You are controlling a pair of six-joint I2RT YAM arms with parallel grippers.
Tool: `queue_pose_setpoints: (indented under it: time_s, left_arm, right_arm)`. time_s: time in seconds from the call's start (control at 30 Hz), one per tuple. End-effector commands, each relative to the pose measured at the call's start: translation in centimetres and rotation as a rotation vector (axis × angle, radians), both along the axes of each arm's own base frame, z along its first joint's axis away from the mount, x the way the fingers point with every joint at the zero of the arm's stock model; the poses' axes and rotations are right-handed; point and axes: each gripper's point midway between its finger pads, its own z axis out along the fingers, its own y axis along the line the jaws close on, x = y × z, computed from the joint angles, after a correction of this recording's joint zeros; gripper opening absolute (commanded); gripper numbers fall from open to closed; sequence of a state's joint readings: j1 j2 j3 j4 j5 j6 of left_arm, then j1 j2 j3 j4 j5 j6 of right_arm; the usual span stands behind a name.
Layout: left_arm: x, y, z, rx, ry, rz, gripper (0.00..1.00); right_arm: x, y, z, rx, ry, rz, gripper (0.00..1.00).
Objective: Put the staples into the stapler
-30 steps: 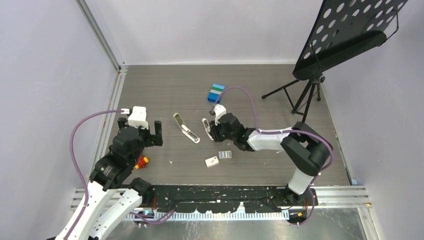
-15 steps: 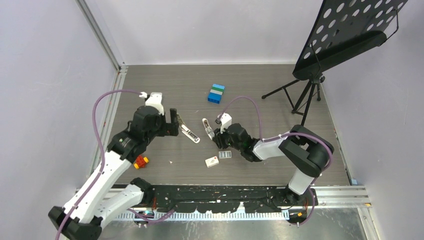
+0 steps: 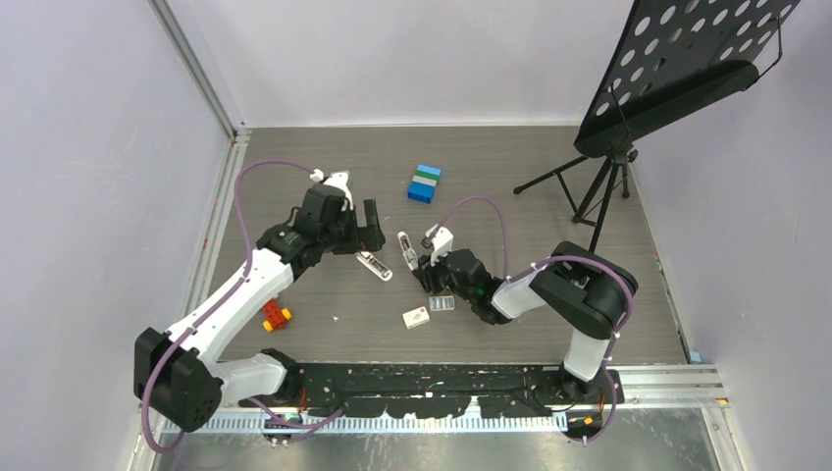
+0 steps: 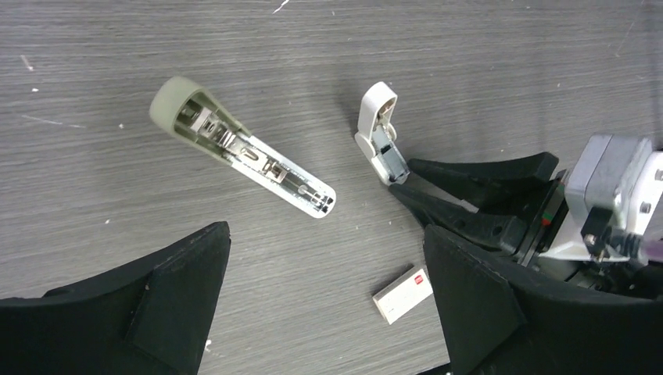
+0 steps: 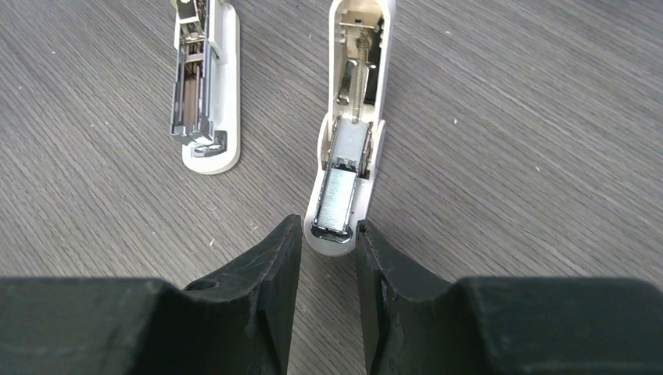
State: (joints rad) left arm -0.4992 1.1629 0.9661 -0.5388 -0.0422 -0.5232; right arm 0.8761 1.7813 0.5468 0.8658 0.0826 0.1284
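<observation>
Olive-beige stapler (image 4: 242, 156) diagonal, white end toward right tool (image 5: 328, 226) tight on stubby white piece (image 5: 348, 180); left tool (image 4: 324, 234) wide open

Counter (image 4: 469, 70): matt grey wood-grain. Stapler (image 4: 242, 148): matt olive plastic top, smooth white plastic base, shiny bare-metal channel. White piece (image 5: 349, 156) beside stapler: smooth plastic, steel spring. Right hand (image 5: 328, 228): matt black plastic fingers.
</observation>
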Motion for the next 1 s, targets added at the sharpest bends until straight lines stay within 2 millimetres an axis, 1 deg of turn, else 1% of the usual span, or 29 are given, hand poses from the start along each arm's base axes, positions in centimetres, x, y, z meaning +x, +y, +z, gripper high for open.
queue_pose_setpoints:
  time_s: [0.0,0.13,0.3,0.4,0.5,0.6,0.73,0.97]
  left_arm:
    - [2.2,-2.2,3.1,-0.107,-0.088,-0.002,0.95]
    - [3.0,-2.9,2.7,-0.113,-0.081,-0.001,0.92]
    - [3.7,-4.0,1.9,-0.11,-0.071,-0.011,0.89]
    - [4.2,-4.8,1.2,-0.105,-0.062,-0.019,0.88]
    - [4.6,-5.5,0.6,-0.099,-0.048,-0.03,0.86]
    - [5.1,-6.2,0.1,-0.088,-0.039,-0.038,0.82]
    - [6.1,-7.0,-0.8,-0.083,-0.027,-0.034,0.78]
    - [7.6,-8.7,-2.5,-0.093,0.002,-0.031,0.66]
  right_arm:
    - [0.8,1.0,2.1,0.053,-0.085,-0.01,0.37]
    - [1.2,0.7,1.6,0.036,-0.091,-0.034,0.36]
    - [1.5,0.2,1.0,0.008,-0.099,-0.06,0.29]
    - [1.5,0.1,0.6,-0.006,-0.101,-0.064,0.23]
    - [1.4,0.1,0.6,-0.01,-0.104,-0.058,0.14]
    - [1.4,0.2,0.5,-0.013,-0.107,-0.051,0.09]
    - [1.3,0.3,0.3,-0.016,-0.108,-0.044,0.06]
    - [1.2,0.4,0.1,-0.018,-0.105,-0.036,0.06]
